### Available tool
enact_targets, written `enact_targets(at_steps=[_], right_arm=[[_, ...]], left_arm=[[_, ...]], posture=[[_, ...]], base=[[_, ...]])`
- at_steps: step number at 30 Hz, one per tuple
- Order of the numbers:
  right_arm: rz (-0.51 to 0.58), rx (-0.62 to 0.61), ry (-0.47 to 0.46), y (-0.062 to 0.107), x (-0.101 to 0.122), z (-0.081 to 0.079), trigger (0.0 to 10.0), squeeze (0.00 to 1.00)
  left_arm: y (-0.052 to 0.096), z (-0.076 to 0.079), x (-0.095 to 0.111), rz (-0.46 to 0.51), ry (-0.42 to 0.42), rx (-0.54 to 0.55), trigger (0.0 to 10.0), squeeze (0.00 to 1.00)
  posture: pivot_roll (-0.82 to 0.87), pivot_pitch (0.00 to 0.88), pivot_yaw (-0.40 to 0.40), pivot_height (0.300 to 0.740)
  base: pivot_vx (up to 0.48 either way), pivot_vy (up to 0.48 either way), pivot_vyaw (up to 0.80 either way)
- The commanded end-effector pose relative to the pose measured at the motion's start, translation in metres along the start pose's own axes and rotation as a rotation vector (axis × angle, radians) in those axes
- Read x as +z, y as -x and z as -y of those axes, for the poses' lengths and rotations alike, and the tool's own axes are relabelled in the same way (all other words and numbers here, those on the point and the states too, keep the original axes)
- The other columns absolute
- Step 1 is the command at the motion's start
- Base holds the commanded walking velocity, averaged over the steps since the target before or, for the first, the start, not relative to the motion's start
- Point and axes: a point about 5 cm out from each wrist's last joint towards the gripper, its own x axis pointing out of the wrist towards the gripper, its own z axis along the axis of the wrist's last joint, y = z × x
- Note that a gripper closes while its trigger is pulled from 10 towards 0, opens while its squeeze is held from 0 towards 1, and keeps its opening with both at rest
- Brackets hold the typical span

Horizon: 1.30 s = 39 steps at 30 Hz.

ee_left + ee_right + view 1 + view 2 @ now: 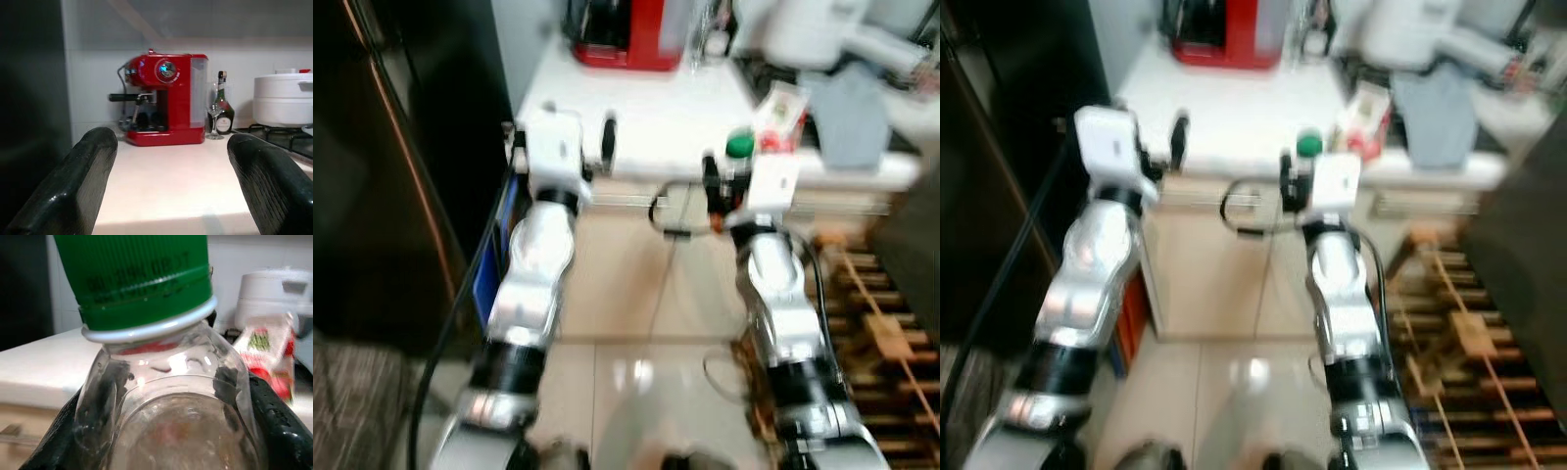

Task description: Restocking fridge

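Right gripper (pixel 161 431), jaws clamping a green-capped clear bottle (pixel 161 382), is carrying it best kept upright toward the dark fridge (pixel 372 176) at nine o'clock of the white surface (pixel 656 117), left gripper (pixel 166 186) holding its jaws apart.

Both eye views look down from the head over the two arms at the white surface (pixel 646 117), blurred. The left wrist view skims low across it toward the red coffee machine (pixel 164 100), shared with the eyes. The right wrist view sits tight against a green-capped bottle (pixel 161 382).
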Motion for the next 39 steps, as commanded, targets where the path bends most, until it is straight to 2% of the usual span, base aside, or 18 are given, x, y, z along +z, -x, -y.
enact_targets(at_steps=[1,9,12,14,16,19,29,39], right_arm=[[-0.037,-0.005,-0.02,0.0,-0.005,0.004,0.0,0.0],[-0.111,-0.004,-0.025,0.012,-0.022,0.009,0.0,0.0],[-0.136,0.008,-0.011,0.016,-0.027,0.01,0.0,0.0],[-0.147,0.022,0.015,0.018,-0.03,0.011,0.0,0.0],[-0.154,0.026,0.025,0.019,-0.031,0.012,0.0,0.0],[-0.168,0.025,0.042,0.023,-0.033,0.017,0.0,0.0],[-0.167,0.016,0.069,0.024,-0.032,0.024,0.0,0.0],[-0.183,0.042,0.08,0.028,-0.036,0.025,0.0,0.0]], left_arm=[[-0.001,0.006,-0.001,-0.007,0.008,-0.025,10.0,0.0],[0.006,0.006,-0.009,-0.043,0.01,-0.017,10.0,0.03],[0.009,0.007,-0.016,-0.072,0.033,-0.003,10.0,0.02],[0.011,0.004,-0.023,-0.114,0.107,0.01,10.0,0.02],[0.012,0.004,-0.026,-0.124,0.107,-0.005,10.0,0.03],[0.015,0.007,-0.03,-0.127,0.096,-0.047,10.0,0.06],[0.018,0.028,-0.035,-0.142,0.166,-0.154,10.0,0.02],[0.026,0.031,-0.033,-0.129,0.198,-0.203,10.0,0.01]], posture=[[-0.04,0.0,-0.001,0.74],[-0.03,0.0,-0.031,0.74],[-0.03,0.0,-0.037,0.74],[-0.04,0.0,-0.039,0.74],[-0.05,0.0,-0.04,0.74],[-0.06,0.0,-0.044,0.74],[-0.11,0.0,-0.035,0.74],[-0.09,0.0,-0.044,0.74]], base=[[-0.266,0.0,0.0],[-0.26,0.0,0.0],[0.0,0.0,0.0],[0.0,0.0,0.0],[0.0,0.0,0.0],[0.0,-0.48,0.0],[0.0,-0.468,0.0],[0.0,-0.461,0.0]])
